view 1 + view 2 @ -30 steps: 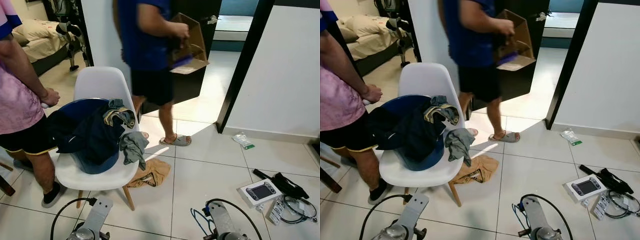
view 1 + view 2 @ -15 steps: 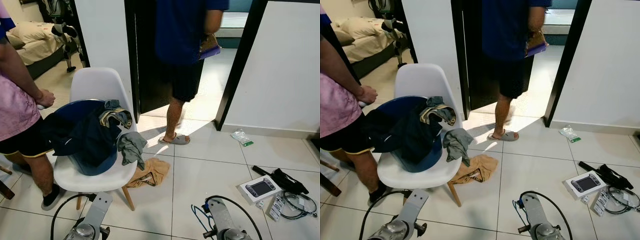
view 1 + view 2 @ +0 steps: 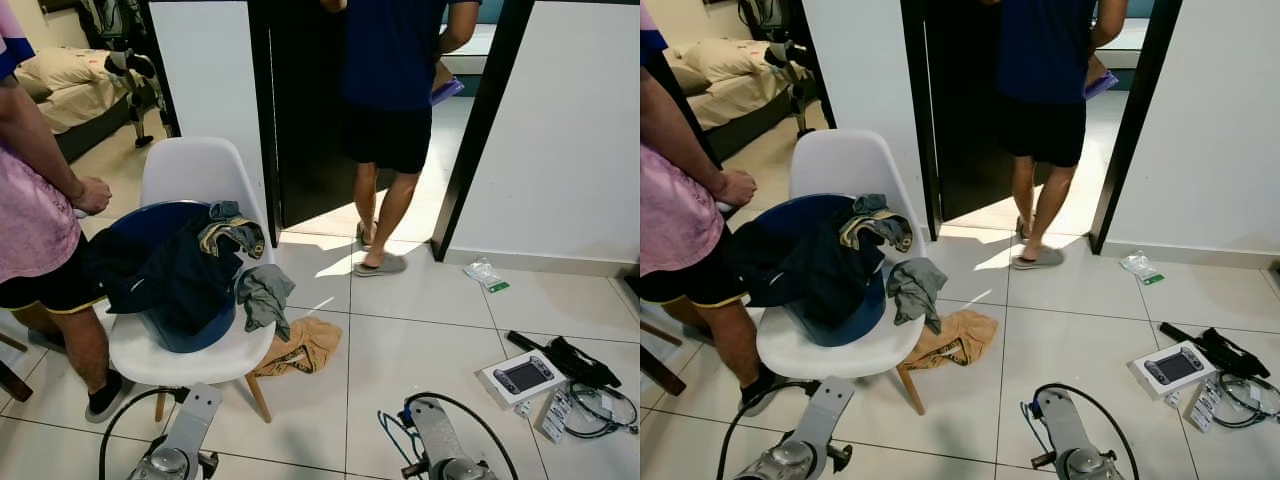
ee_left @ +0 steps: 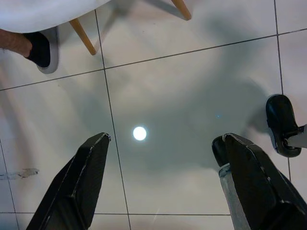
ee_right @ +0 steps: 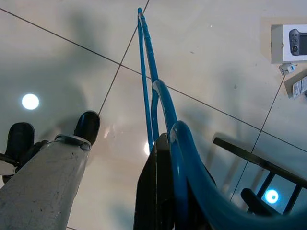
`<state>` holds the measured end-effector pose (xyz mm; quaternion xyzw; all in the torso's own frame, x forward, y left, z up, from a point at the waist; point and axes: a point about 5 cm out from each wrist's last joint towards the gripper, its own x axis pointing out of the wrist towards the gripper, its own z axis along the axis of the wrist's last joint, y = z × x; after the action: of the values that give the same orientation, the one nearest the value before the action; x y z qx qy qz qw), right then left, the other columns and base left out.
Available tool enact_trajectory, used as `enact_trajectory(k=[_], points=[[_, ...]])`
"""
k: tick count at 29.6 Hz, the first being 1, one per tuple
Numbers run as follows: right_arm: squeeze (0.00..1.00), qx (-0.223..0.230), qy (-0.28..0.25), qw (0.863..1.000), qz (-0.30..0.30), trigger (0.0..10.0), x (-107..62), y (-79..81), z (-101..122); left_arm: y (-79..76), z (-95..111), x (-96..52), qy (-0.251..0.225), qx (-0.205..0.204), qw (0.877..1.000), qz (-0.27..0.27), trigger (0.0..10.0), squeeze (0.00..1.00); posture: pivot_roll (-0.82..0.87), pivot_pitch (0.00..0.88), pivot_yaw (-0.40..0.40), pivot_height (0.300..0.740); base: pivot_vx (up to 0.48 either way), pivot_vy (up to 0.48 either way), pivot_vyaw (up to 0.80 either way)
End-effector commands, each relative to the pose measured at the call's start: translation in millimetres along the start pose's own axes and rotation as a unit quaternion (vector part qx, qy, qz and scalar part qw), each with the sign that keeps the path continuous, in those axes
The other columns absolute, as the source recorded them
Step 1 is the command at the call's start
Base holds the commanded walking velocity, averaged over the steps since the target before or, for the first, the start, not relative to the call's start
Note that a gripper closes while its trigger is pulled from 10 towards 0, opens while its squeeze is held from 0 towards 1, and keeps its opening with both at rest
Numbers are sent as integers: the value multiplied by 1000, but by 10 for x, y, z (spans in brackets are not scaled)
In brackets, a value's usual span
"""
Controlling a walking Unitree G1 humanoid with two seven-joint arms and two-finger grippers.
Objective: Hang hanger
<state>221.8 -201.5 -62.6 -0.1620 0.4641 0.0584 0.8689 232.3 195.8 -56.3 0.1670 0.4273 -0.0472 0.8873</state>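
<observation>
**A:** Tiled floor (image 3: 420, 350), white chair (image 3: 200, 175) heaped with dark clothes (image 3: 170, 265), tan garment (image 3: 300, 347) dropped beside its leg. Anyone spot the hanger?

**B:** Yep, blue hanger (image 5: 165, 120), clamped in the right claw (image 5: 168, 191), hanging low over the tiles, one shoulder end pointing away. Looks like thin plastic: light, stiff, a bit slick, probably prone to swivelling. Held on the curved shoulder, which seems fine; best kept well clear of the hook.

**A:** And the left claw (image 4: 158, 182)?

**B:** Spread wide, holding nothing, pointed at bare floor.

**A:** Obstacles?

**B:** Two people: one in pink (image 3: 35, 200) beside the chair, one in blue (image 3: 395, 90) filling the doorway. Boxed gadget (image 3: 520, 378) and cables (image 3: 590, 405) off right. No rail visible yet.
</observation>
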Motion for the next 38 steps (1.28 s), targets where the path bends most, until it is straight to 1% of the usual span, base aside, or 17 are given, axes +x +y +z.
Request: enact_trajectory(k=[1, 14, 38], points=[[0, -1, 4, 1000, 2, 10000, 1, 9, -2, 7, 1, 0, -1, 3, 1000, 1, 10000, 0, 31, 0, 11, 740, 0, 0, 0], [0, -4, 3, 1000, 2, 10000, 0, 17, -24, 10, -29, -4, 1, 5, 1000, 0, 10000, 0, 21, 0, 20, 740, 0, 0, 0], [0, -10, 10, 1000, 4, 10000, -1, 9, -35, 7, -34, -6, -3, -16, 1000, 11, 10000, 0, 35, 0, -9, 740, 0, 0, 0]])
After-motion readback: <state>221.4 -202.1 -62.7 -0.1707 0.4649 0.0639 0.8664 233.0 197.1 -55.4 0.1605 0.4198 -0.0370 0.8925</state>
